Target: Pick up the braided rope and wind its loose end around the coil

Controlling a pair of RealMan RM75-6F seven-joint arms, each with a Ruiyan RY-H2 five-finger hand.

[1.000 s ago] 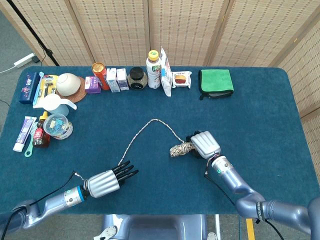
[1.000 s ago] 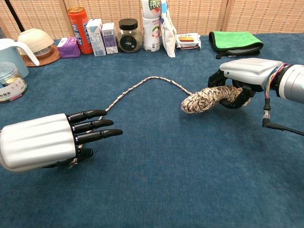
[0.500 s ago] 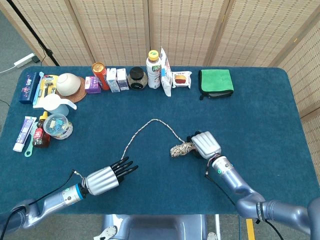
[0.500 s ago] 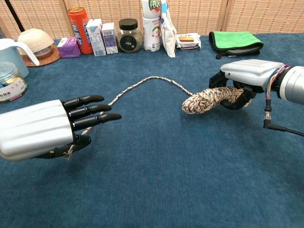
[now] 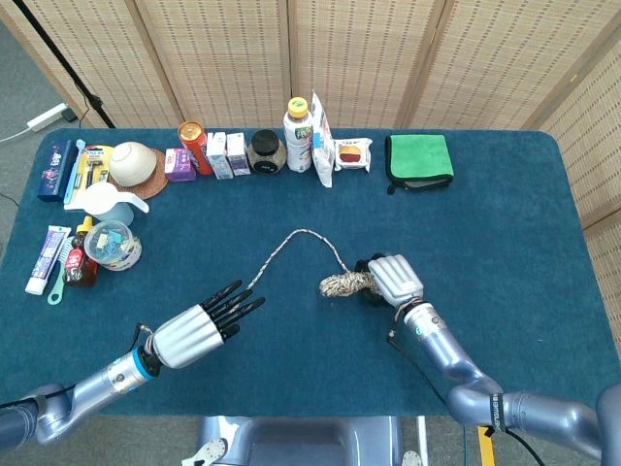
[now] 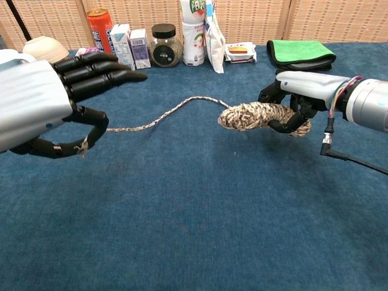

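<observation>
The braided rope's coil (image 6: 248,115) hangs a little above the blue table (image 6: 200,230), gripped at its right end by my right hand (image 6: 303,94). From the coil (image 5: 342,284) the loose strand (image 6: 176,109) arcs back and left across the cloth (image 5: 291,238). My left hand (image 6: 42,103) is raised at the front left. Its thumb and a finger pinch the frayed rope end (image 6: 82,145) while the other fingers point straight out. In the head view the left hand (image 5: 194,330) sits left of the right hand (image 5: 388,280).
Along the back edge stand an orange can (image 5: 194,146), small cartons (image 5: 227,153), a dark jar (image 5: 264,150), a bottle (image 5: 298,134), a snack bag (image 5: 322,139) and a green cloth (image 5: 419,160). A bowl (image 5: 133,163), a pitcher (image 5: 105,204) and toiletries crowd the left side.
My left hand has risen off the table with the rope end. My right hand has lifted the coil slightly and shifted it left.
</observation>
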